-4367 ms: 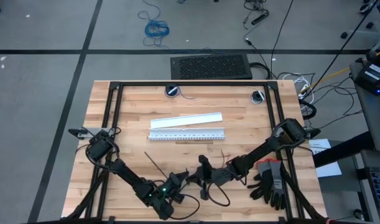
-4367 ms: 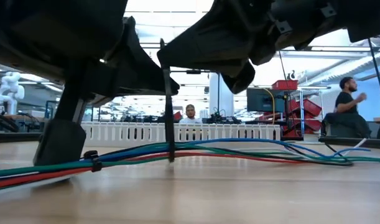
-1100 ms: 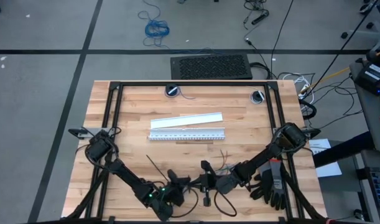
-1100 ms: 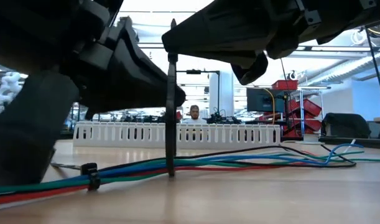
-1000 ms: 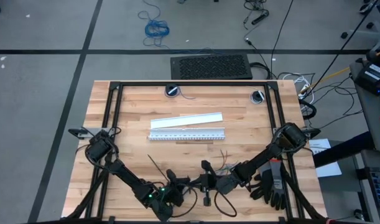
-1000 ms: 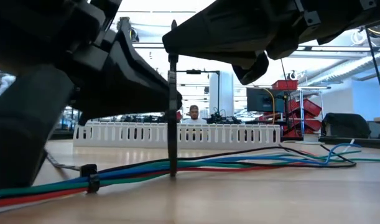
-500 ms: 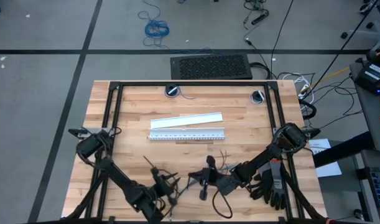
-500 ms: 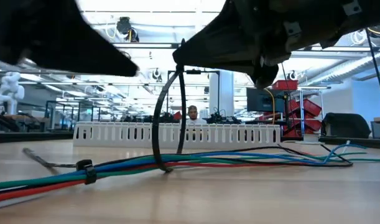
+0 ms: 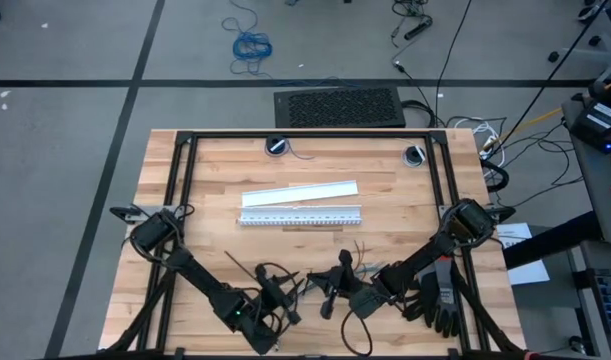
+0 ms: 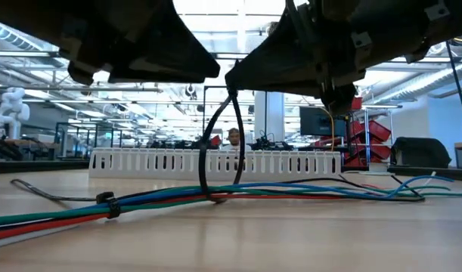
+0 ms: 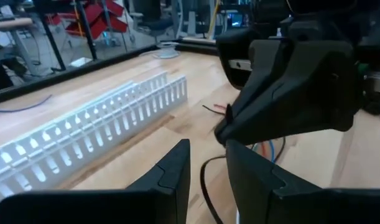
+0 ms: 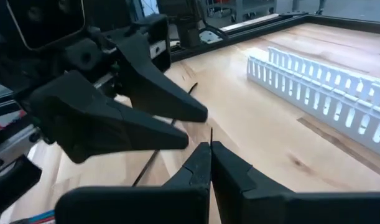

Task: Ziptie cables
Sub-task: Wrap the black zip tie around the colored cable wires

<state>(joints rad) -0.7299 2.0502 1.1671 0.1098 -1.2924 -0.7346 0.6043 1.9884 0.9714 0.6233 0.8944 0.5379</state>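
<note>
The cables (image 10: 306, 189), thin blue, green, red and grey wires, lie along the table near its front edge. One black ziptie (image 10: 106, 204) is cinched round them, its tail lying on the wood. A second ziptie (image 10: 203, 162) loops under the bundle and rises in a bowed arc to my right gripper (image 10: 234, 89), which is shut on it. My left gripper (image 9: 277, 290) hovers open just left of that loop, above the bundle, touching nothing; its fingers (image 11: 177, 171) show a gap in the left wrist view. My right gripper (image 12: 211, 149) pinches the second ziptie's upper end (image 12: 211, 134) between its two shut fingers, only the thin tip showing past them. The fingers come from above, slanting in from the table's right. The strip hangs below in a loop (image 10: 215, 195) round the cables on the table.
A white slotted strip (image 9: 300, 216) and a flat white strip (image 9: 300, 192) lie across the table's middle, beyond the arms. Black gloves (image 9: 437, 295) sit by the right edge near the right arm. Black frame rails (image 9: 180, 180) run along the table's sides.
My left gripper drew away from the upright ziptie toward the table's left edge and rose, then came partly back. My right gripper shifted slightly right and stayed shut. The ziptie, straight and upright before, now bows out into a wide loop over the cables.
</note>
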